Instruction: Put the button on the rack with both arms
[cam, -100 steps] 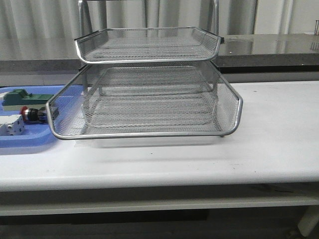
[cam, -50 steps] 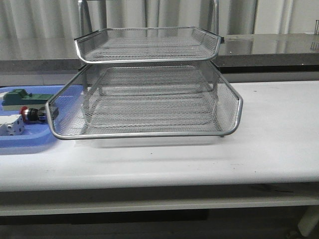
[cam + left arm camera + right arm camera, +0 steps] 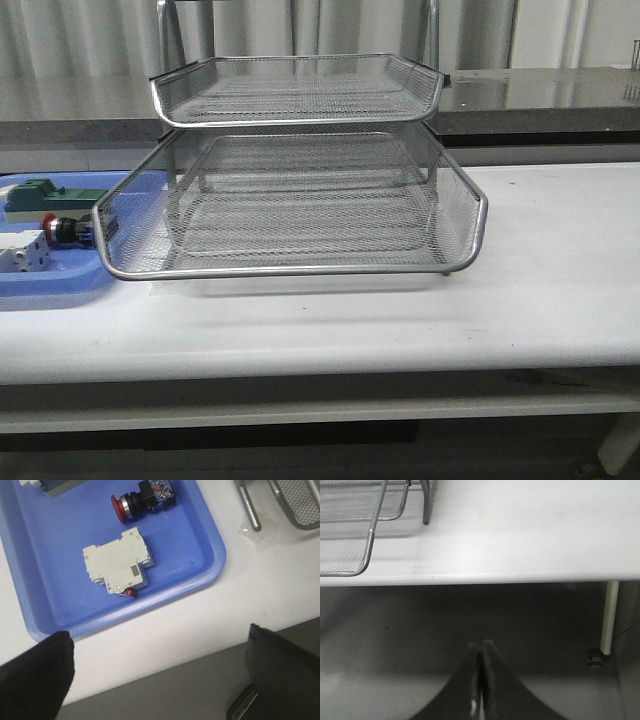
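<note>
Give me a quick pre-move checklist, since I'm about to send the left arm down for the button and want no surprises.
1. Button lying free in the blue tray, nothing on it: ok.
2. Left end effector open, fingers spread wide: ok.
3. Left end effector over the button: not ok, it sits off the tray above the table edge.
4. White breaker apart from the button: ok.
5. Rack tiers bare for placing: ok.
6. Right end effector ready to receive: not ok, shut and off the table.
</note>
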You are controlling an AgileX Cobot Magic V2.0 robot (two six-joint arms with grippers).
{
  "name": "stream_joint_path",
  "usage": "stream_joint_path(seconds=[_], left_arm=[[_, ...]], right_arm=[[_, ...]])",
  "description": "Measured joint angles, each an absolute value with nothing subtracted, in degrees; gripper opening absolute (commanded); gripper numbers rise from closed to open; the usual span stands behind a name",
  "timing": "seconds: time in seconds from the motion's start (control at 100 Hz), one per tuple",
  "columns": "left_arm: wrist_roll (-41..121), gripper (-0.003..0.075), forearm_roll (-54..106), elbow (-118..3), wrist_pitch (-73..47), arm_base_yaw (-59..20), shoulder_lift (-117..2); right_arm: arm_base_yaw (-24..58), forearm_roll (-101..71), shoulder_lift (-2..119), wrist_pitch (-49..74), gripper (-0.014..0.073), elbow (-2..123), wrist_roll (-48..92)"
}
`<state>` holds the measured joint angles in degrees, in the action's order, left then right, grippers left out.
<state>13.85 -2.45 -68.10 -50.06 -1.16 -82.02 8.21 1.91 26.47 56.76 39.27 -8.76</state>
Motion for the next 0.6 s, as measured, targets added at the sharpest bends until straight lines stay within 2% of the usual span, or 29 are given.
stream_joint_path(seconds=[0.28,0.6], left_arm=[[18.3,0.062,0.42,-70.41,-50.1,-1.16,-85.07],[32.85,0.062,0.45,-85.19,-51.21,-1.16,-97.41]], right_arm=[[8.21,1.91,26.47,56.76,-0.007,39.27,-8.76],[8.21,1.91,26.47,56.76,-0.007,39.27,-8.76]])
